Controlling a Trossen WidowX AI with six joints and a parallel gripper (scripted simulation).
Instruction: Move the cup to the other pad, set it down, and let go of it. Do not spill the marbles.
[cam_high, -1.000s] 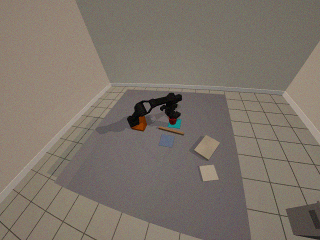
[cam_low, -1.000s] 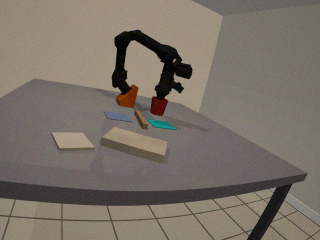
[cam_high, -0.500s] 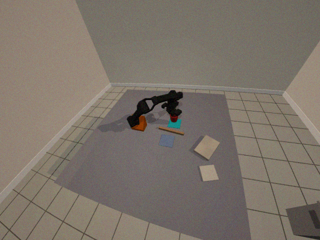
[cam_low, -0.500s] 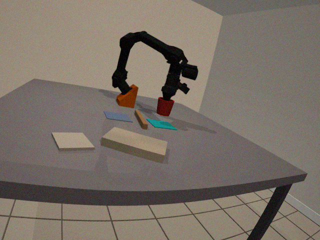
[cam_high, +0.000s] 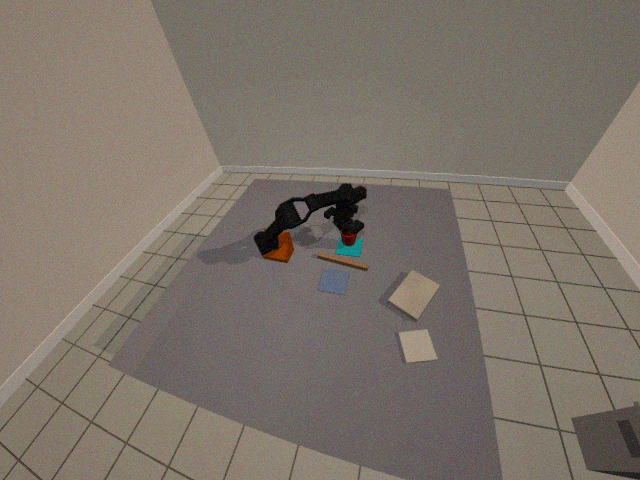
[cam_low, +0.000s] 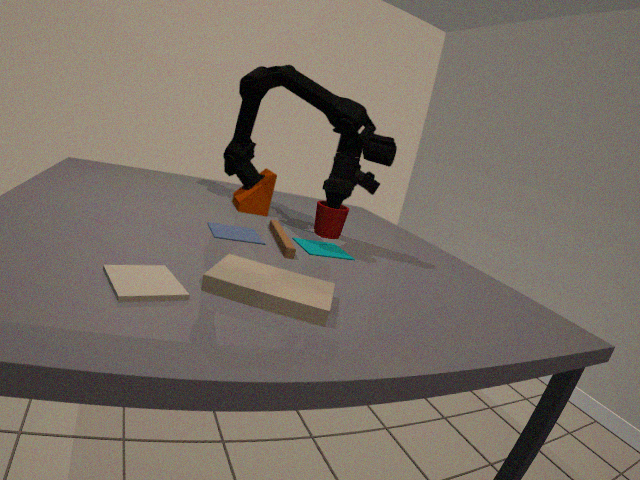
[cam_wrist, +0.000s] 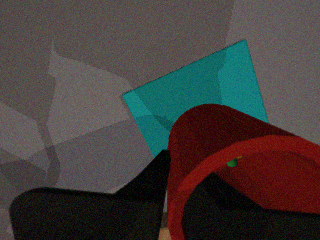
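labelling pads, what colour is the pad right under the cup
Teal, clearest in the wrist view, beneath the red cup the hand holds.

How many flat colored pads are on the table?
2. The teal pad lies right of the wooden stick, under the red cup held in the claw; the blue pad lies on the stick's other side.
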